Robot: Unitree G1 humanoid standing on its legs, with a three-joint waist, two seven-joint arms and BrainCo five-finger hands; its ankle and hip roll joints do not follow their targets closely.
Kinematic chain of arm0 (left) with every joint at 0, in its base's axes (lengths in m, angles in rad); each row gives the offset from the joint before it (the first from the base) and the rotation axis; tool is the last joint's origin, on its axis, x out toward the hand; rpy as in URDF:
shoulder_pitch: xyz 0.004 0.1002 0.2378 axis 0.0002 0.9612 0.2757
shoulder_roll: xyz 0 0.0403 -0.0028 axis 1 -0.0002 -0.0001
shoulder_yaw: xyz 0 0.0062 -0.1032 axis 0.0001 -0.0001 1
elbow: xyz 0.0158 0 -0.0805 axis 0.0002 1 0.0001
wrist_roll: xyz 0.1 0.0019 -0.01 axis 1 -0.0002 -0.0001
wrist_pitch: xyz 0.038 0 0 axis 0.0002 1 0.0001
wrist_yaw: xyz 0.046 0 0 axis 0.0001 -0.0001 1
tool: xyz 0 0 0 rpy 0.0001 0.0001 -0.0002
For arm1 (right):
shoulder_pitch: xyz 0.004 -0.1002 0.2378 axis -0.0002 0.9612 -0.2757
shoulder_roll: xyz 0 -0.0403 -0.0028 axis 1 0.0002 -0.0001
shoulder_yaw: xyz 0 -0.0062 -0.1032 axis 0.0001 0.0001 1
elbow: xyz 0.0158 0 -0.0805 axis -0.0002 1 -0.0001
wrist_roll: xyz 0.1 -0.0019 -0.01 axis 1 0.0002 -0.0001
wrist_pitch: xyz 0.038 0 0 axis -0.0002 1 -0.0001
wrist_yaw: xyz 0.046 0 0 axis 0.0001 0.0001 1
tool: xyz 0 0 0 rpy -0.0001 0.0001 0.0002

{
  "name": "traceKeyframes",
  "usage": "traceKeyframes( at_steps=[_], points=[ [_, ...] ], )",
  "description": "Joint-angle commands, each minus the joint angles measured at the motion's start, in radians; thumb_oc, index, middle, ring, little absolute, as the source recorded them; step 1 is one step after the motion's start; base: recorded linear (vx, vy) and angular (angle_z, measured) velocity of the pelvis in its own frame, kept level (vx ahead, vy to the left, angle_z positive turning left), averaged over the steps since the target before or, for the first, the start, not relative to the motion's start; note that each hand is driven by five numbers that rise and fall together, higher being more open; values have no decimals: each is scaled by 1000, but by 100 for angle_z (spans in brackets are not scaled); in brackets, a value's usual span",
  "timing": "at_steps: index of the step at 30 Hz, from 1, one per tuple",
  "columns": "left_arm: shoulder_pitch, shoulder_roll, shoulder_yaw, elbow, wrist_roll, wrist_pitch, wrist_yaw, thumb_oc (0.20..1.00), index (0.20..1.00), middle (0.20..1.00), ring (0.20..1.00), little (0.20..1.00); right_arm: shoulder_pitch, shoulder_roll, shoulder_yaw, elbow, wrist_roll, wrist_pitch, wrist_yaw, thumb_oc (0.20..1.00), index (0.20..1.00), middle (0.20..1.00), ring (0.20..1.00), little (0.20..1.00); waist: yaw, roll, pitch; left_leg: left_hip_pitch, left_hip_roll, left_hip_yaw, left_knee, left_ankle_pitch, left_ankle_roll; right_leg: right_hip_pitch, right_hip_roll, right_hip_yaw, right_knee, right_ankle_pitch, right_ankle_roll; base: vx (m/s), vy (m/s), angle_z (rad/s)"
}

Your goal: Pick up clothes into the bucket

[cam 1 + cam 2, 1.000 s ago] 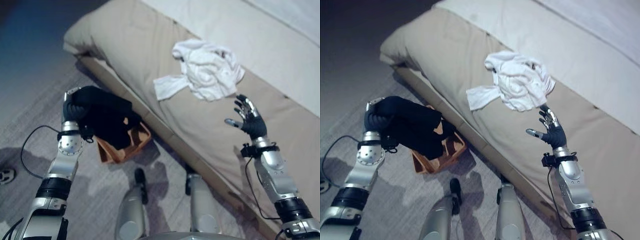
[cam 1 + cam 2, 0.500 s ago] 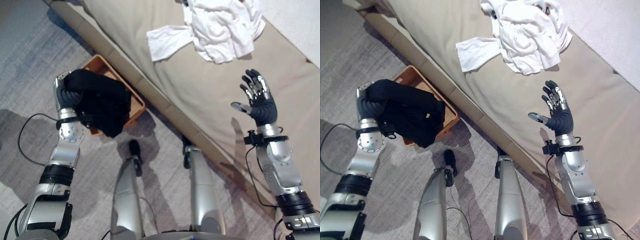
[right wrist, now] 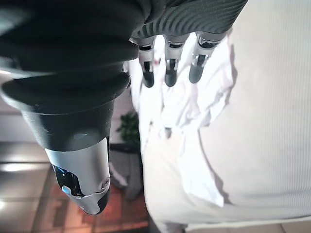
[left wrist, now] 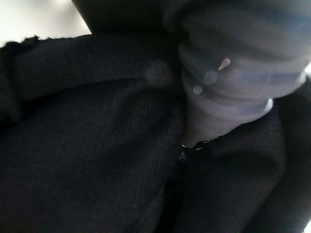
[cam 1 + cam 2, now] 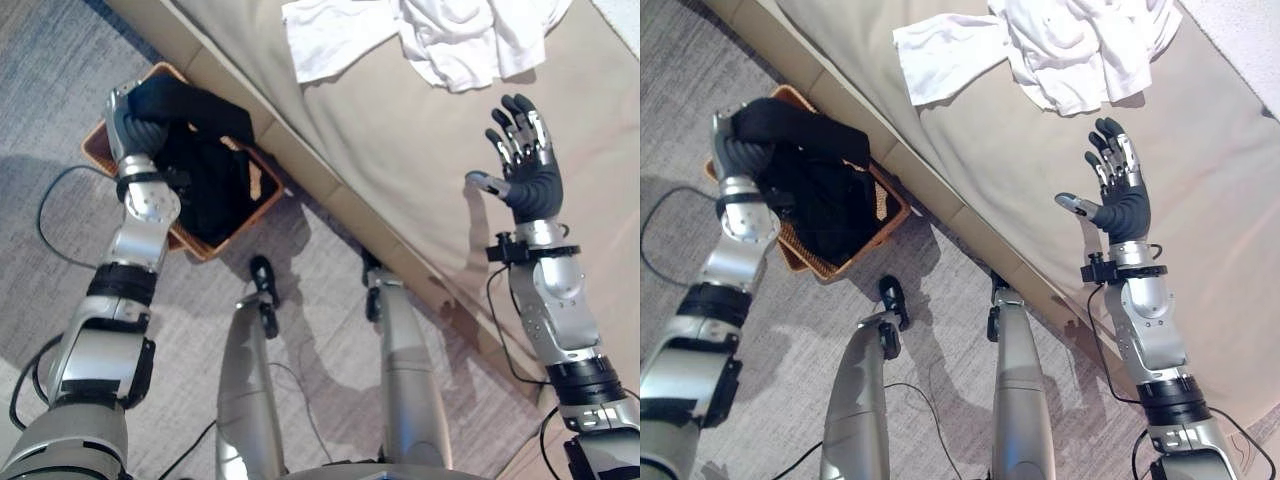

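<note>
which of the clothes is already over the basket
The black garment: it hangs from the left hand down into the orange wicker basket on the floor. The white clothes lie on the bed.

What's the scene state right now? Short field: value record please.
left hand: over the basket, black garment draped over it, fingers hidden by cloth
black garment: hanging down into the basket
basket: woven, orange-brown, on the floor beside the bed
right hand: raised above the bed, fingers spread, holding nothing
white clothes: crumpled pile on the bed, beyond the right hand, untouched
bed: beige cover
</note>
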Motion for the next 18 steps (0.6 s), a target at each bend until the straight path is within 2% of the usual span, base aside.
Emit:
traceKeyframes(
  at_steps=[1, 3, 8, 18],
  points=[
    [-55, 61, -11, 32, -35, -41, 44, 200, 200, 200, 200, 200, 33, -34, 12, -49, 22, -73, -13, 1000, 1000, 1000, 1000, 1000, -9, 13, -107, -45, -10, -69, -99, 64, 5, -8, 6, 13, -74, 92, 46, 18, -1, -4],
    [-107, 101, -34, 67, -43, -42, 53, 200, 200, 200, 200, 200, 26, -44, 30, -55, 25, -77, -11, 1000, 1000, 1000, 1000, 1000, -15, 15, -114, -62, -9, -70, -100, 63, 5, -23, 9, 14, -81, 92, 48, 34, -4, -3],
    [-95, 114, -29, 88, -27, -41, 67, 200, 200, 200, 200, 200, 34, -46, 33, -67, 30, -84, -10, 1000, 1000, 1000, 1000, 1000, -16, 14, -121, -74, -8, -70, -103, 61, 5, -38, 11, 15, -85, 91, 49, 15, 2, -1],
    [39, 57, 45, 189, 13, -8, 117, 200, 200, 200, 200, 200, 75, -41, -5, -109, 17, -103, -21, 1000, 1000, 1000, 1000, 1000, -17, -1, -120, -121, -6, -76, -85, 54, 7, -91, 24, 16, -76, 88, 46, 0, 0, 0]
  ],
)
